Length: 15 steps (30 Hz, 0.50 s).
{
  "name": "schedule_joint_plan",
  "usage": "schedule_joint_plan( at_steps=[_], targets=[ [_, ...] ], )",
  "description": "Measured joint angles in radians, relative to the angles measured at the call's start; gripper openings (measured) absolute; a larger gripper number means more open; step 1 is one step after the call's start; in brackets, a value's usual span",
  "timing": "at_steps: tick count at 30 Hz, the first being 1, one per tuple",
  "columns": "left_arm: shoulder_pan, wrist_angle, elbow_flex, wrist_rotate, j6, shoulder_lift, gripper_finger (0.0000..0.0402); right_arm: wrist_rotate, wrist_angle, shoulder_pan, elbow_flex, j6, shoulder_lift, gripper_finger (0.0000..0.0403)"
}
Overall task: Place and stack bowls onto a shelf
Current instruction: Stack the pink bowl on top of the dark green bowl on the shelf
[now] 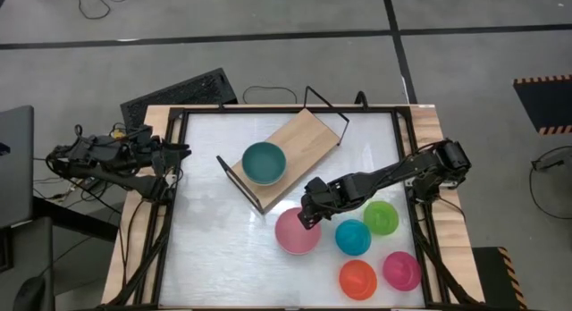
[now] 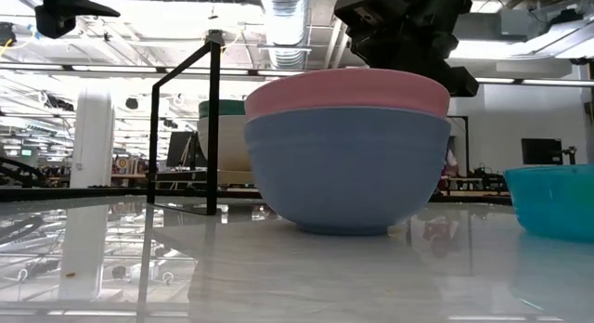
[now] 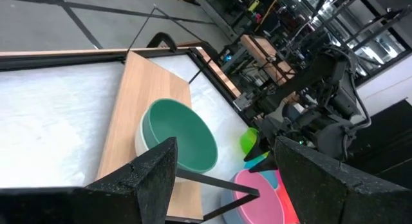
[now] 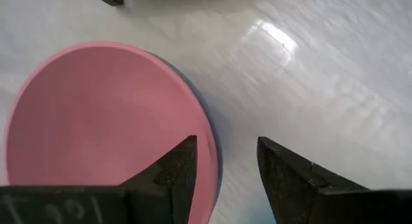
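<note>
Right claw (image 4: 225, 169) open, fingers straddling the rim of the pink bowl (image 1: 296, 231), gripping nothing. Pink bowl nested in blue-grey bowl (image 2: 348, 170) on bench (image 1: 214, 248), beside shelf (image 1: 304, 137) carrying teal bowl (image 1: 264, 163). Left claw (image 3: 222, 179) open, at bench edge.

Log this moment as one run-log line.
right hand: open over rim of pink bowl nested in blue-grey bowl | left hand: open, waiting at left edge | shelf: teal bowl on it
</note>
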Motion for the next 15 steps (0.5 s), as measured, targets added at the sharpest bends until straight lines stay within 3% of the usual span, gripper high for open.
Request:
schedule_joint_plan(
  at_steps=[15],
  targets=[
    [0.000, 0.001, 0.000, -0.002, 0.002, 0.000, 0.0245, 0.000, 0.004, 0.000, 0.000, -0.052, 0.000, 0.0187]
  ],
)
